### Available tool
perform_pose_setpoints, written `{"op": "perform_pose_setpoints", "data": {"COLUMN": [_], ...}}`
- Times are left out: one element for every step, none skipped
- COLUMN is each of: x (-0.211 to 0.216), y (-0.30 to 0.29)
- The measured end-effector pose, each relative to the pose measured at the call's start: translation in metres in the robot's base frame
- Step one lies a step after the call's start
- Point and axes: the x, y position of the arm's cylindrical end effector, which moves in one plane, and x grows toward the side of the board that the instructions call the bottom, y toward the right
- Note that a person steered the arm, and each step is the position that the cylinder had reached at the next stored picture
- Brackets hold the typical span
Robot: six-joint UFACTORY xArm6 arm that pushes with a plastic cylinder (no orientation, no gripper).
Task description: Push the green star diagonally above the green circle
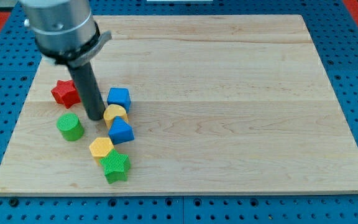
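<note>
The green star [116, 166] lies near the board's bottom edge at the view's left. The green circle [71, 127], a short cylinder, stands up and to the left of the star. My tip [96, 116] rests on the board just right of the green circle and slightly above it, well above the star. It stands close to the left side of a yellow block [115, 114].
A red star [65, 93] lies above the green circle. A blue cube [119, 98], the yellow block, a blue block [121, 130] and a yellow hexagon [102, 148] form a column ending just above the green star. The wooden board [229, 93] lies on a blue pegboard.
</note>
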Motion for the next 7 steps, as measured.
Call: {"op": "perform_pose_setpoints", "data": {"x": [-0.005, -0.020, -0.049, -0.048, -0.035, -0.039, -0.039], "y": [-0.038, -0.038, -0.038, -0.038, -0.072, -0.115, -0.121]}}
